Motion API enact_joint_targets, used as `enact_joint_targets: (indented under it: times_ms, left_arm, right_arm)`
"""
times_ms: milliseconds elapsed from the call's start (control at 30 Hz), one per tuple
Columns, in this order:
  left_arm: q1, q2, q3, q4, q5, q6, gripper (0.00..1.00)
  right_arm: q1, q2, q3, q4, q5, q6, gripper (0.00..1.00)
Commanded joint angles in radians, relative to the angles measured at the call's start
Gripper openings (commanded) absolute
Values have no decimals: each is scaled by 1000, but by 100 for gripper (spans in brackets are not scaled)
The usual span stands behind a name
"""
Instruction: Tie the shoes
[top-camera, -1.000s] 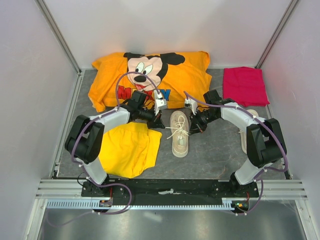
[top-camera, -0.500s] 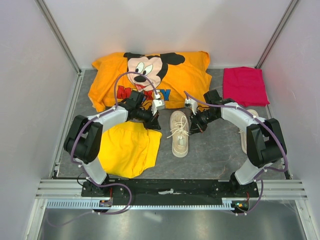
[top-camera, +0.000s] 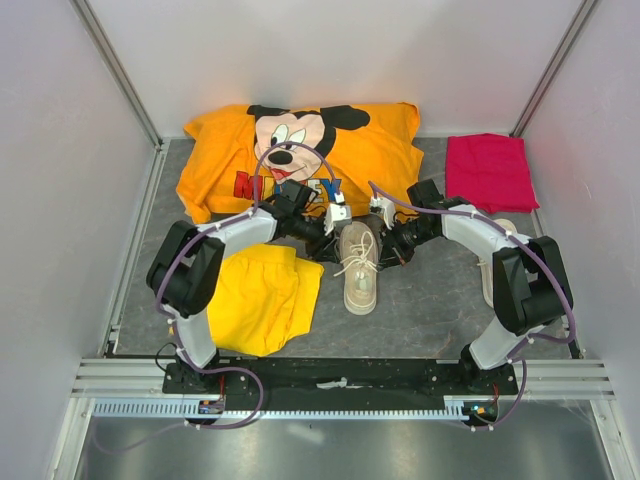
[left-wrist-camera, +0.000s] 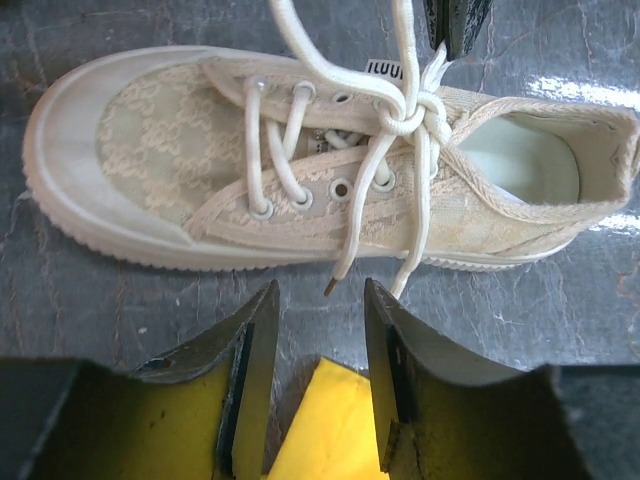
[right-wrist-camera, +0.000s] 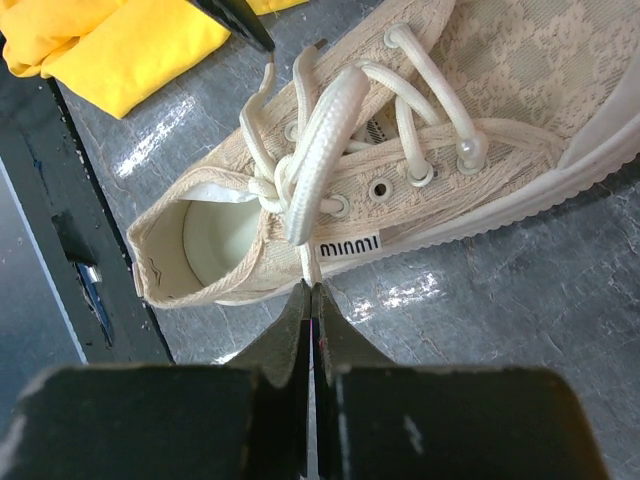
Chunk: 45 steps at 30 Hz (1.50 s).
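This is a robot test cell in a lab, not a lived-in room. Plain white panel walls (top-camera: 330, 50) fill the top and both sides of the overhead view, joined by bare aluminium profile posts (top-camera: 115, 70). A dark grey speckled mat (top-camera: 430, 300) covers the floor. Along the bottom, a white-and-black left robot arm (top-camera: 235, 235) and its right twin (top-camera: 480, 232) are bolted to a black base plate (top-camera: 340, 375) beside ribbed aluminium rails (top-camera: 340, 408). On the mat lie an orange cartoon-mouse T-shirt (top-camera: 380, 150), a folded magenta cloth (top-camera: 490, 170), yellow shorts (top-camera: 260, 300) and a cream lace-up sneaker (top-camera: 360, 270).
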Motion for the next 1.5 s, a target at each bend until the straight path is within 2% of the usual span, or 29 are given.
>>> enact_joint_targets:
  times_ms: [0,200,300,400,433,467,500,533,667,900,1467]
  left_arm:
    - [-23,36,51,-4,8,96,47]
    - [-39,61,56,-19,14,116,46]
    - [-46,69,62,-19,4,114,39]
    - [-46,72,71,-19,-22,104,24]
    - [-44,69,71,-24,-30,101,14]
    - [-41,53,65,-28,-32,100,8]
    - [-35,40,59,-28,-19,99,3]
    - [-30,27,54,-28,-13,100,2]
    - [-29,1,57,-137,-39,198,2]
    - [-23,-34,27,-215,-45,265,2]
    - [-10,-42,2,-231,-87,318,2]
  right_arm:
    - [-1,6,35,20,-31,5,0]
    - [-1,9,37,20,-31,9,0]
    - [-1,11,37,21,-31,9,0]
    - [-3,14,35,21,-31,9,0]
    - [-3,17,37,21,-31,9,0]
    - [-3,17,38,21,-31,8,0]
    - [-1,14,39,21,-29,11,0]
    - [-3,14,40,21,-28,11,0]
    - [-1,14,39,21,-26,9,0]
    - [-3,12,37,21,-31,5,0]
    - [-7,3,28,21,-29,5,0]
